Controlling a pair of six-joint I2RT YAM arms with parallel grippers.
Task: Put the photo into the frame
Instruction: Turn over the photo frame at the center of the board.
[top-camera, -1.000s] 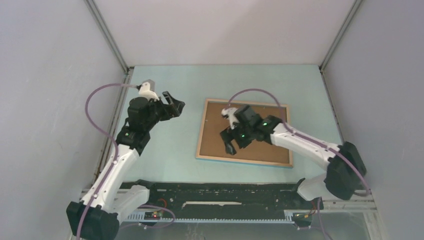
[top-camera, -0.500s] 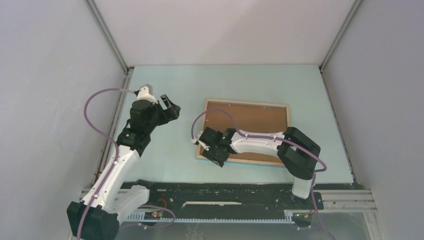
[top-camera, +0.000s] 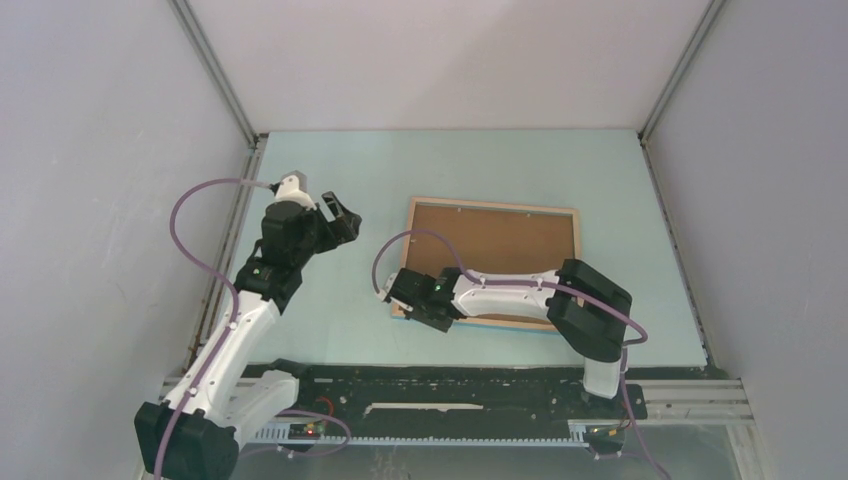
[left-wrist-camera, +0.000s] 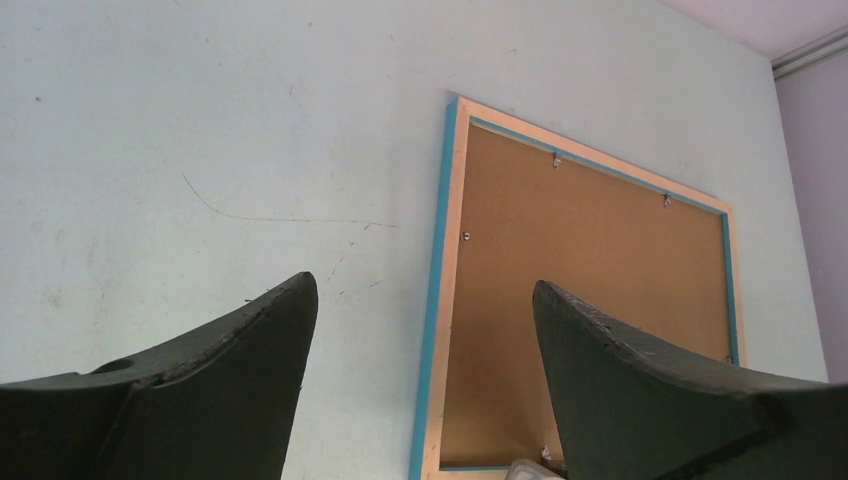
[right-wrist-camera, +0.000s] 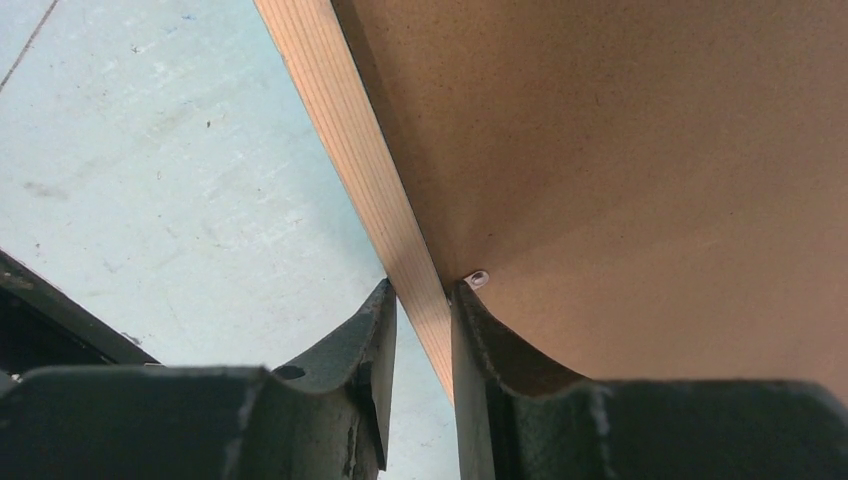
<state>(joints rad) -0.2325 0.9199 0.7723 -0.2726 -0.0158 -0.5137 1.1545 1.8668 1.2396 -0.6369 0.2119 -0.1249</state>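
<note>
The frame (top-camera: 495, 204) lies face down a little right of the middle of the counter (top-camera: 340, 300), wood back up, with the brown board (top-camera: 500, 240) seated in its opening. That looks like the closed-up state, so the back would need opening before anything goes in. The photo shows in no view, and I cannot tell whether it sits under the board or somewhere out of sight. The right tool (right-wrist-camera: 423, 300) is low at the frame's near-left corner. Its jaws are narrow and straddle the wood rail, one finger on the counter side and one on the board side, both apparently touching the rail. This is probably a pinch meant to lift or shift the frame by its edge. The left tool (top-camera: 345, 218) hangs spread wide above bare counter to the left of the frame, holding nothing. It seems parked there to keep clear and watch. By count there are one frame, one board, two tools and no photo in sight. At least four small metal clips (left-wrist-camera: 556, 158) show along the board's edge in the left wrist view.
</note>
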